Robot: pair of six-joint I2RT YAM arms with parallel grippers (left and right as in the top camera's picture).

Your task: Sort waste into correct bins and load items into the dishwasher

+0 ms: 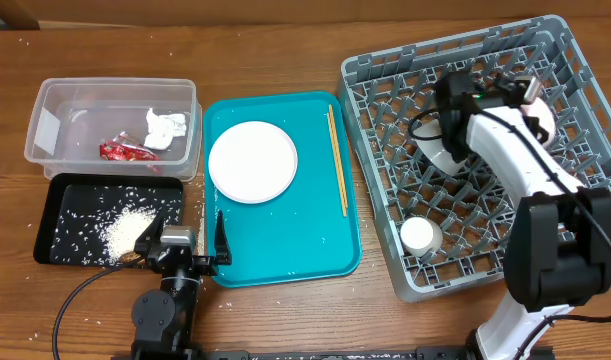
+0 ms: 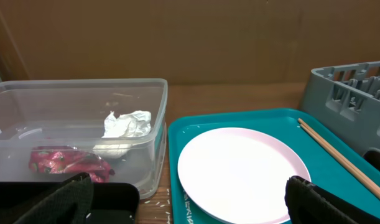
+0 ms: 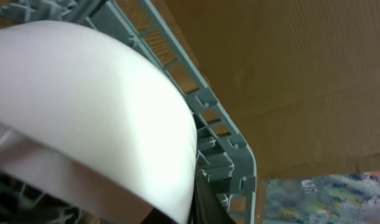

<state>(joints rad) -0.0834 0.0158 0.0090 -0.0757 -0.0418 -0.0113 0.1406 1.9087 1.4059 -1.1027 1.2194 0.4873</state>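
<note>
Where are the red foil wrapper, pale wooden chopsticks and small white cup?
crinkled red foil wrapper (image 1: 125, 151): overhead view, centre of the foil.
thin pale wooden chopsticks (image 1: 337, 160): overhead view, mid-length of the sticks.
small white cup (image 1: 420, 236): overhead view, centre of its round face.

Sorting table from above, right arm (image 1: 515, 160) over the rack

A clear tub (image 1: 115, 83) at upper left holds a red wrapper (image 1: 125, 152) and a tissue (image 1: 165, 127). Just below it, a black tray (image 1: 60, 250) carries a heap of rice (image 1: 120, 232). The teal tray (image 1: 285, 240) bears a white plate (image 1: 252, 162) and chopsticks (image 1: 337, 160). In the grey rack (image 1: 455, 210) are a cup (image 1: 420, 235) and a white dish (image 1: 440, 152) under the arm.
</note>
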